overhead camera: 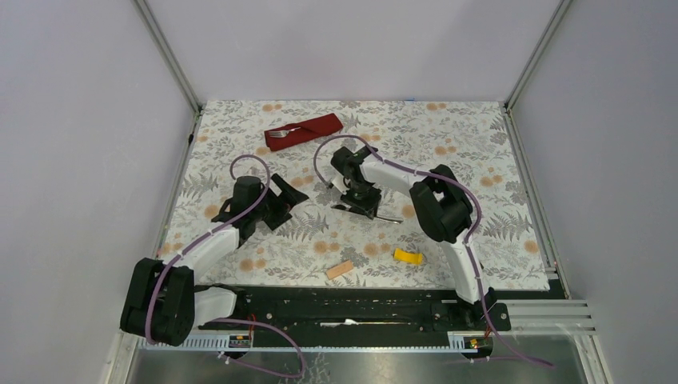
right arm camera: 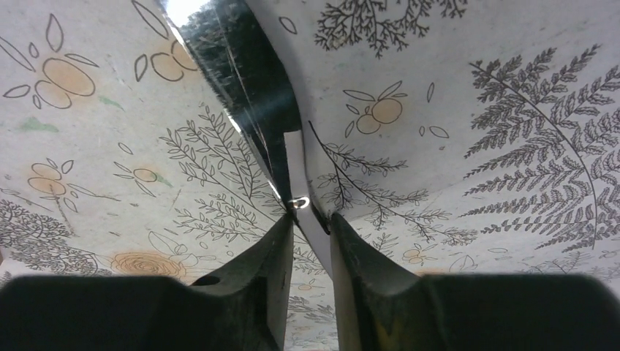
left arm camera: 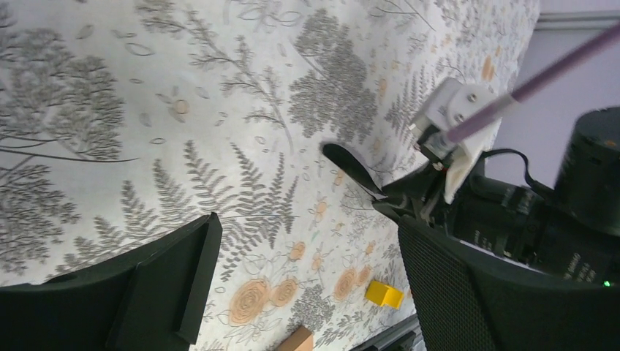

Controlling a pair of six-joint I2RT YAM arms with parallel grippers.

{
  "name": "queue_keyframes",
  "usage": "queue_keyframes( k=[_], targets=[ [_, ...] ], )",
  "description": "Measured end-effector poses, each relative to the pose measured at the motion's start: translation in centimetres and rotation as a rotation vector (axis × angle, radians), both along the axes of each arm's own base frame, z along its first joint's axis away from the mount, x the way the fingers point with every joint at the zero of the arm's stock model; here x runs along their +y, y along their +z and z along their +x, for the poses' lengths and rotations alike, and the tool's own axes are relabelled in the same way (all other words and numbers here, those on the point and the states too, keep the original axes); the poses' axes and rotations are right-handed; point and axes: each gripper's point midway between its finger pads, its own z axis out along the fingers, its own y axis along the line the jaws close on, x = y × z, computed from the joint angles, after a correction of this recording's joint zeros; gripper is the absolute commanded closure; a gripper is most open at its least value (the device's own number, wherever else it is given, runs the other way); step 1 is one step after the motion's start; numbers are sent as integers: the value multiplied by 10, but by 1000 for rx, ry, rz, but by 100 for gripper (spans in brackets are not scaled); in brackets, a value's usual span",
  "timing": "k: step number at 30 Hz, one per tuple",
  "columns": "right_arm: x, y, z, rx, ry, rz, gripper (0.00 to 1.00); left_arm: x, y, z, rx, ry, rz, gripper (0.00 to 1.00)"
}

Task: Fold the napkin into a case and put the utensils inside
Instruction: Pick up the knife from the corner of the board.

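— Where are we seeing the napkin (overhead camera: 308, 128)?
— It is lying folded into a long strip at 12 o'clock on the worktop (overhead camera: 480, 160). The fork (overhead camera: 280, 133) is resting on its 9 o'clock end, tines pointing toward 9 o'clock.
— And the knife (overhead camera: 387, 218)?
— It is sitting near the worktop's middle, at about 5 o'clock from the napkin and well apart from it. The right tool (overhead camera: 364, 206) is standing over it. In our wrist view the knife is running between the jaws, which are drawn in narrow around it. We are not managing to tell whether they are pressing on the metal.
— The left tool (overhead camera: 281, 200)?
— Released, jaws spread wide with nothing between them, hovering at 9 o'clock from the knife.
— Anything else we are noticing?
— A yellow block (overhead camera: 408, 257) and a tan block (overhead camera: 340, 270) are lying toward 6 o'clock, near the arm bases.
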Motion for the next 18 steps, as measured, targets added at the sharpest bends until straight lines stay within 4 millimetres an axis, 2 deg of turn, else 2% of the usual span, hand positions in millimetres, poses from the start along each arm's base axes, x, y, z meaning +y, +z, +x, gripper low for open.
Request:
queue_keyframes(
  k=[2, 5, 8, 13, 18],
  targets=[
    [1, 0, 0, -6, 19, -13, 88, 7, -8, -2, 26, 14, -11, 5],
    [1, 0, 1, -27, 54, -33, 100, 13, -21, -4, 79, 28, -37, 9],
    [1, 1, 1, -71, 101, -42, 100, 12, -32, -6, 126, 22, -71, 13],
    [-1, 4, 0, -163, 146, 15, 100, -2, -47, -9, 182, -11, -161, 21],
    [-15, 7, -15, -210, 175, 65, 100, -27, -47, -3, 162, -78, -285, 22]
  ],
)
